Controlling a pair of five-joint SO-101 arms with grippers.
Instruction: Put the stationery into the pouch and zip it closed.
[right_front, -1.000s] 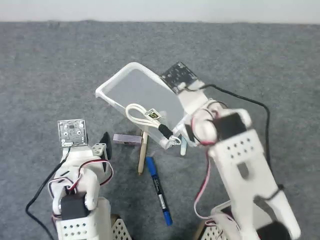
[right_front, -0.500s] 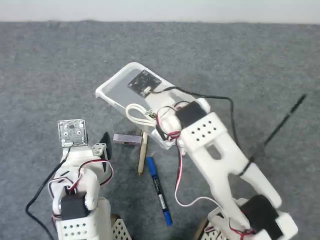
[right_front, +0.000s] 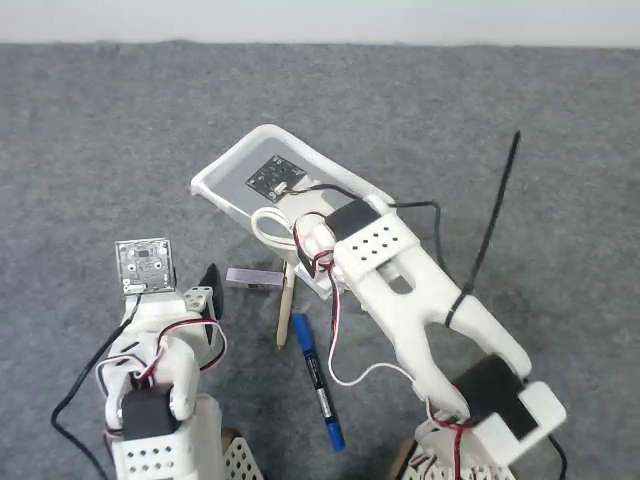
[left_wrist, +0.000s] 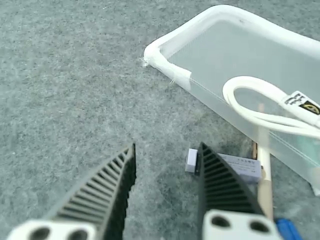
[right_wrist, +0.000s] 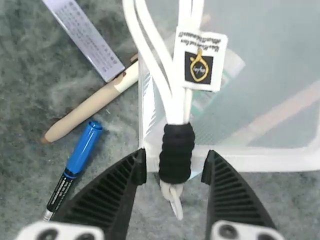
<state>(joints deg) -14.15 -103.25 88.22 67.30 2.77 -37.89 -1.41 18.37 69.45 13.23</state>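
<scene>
Swung across, my right claw (right_wrist: 175, 161), released, straddles the black pull (right_wrist: 176, 145) on the pouch (right_wrist: 260, 65); I should clench squarely before tugging. Left claw (left_wrist: 167, 150) released too.

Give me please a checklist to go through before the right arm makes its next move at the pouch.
1. Right end effector open around the black pull: ok, one jaw stands on each side.
2. Pen, blue marker and small box inside the pouch: not ok, all three lie on the table beside it.
3. Left end effector steadying the pouch: not ok, it is open and apart from the pouch.
4. Pouch open enough for loading: cannot tell.
</scene>
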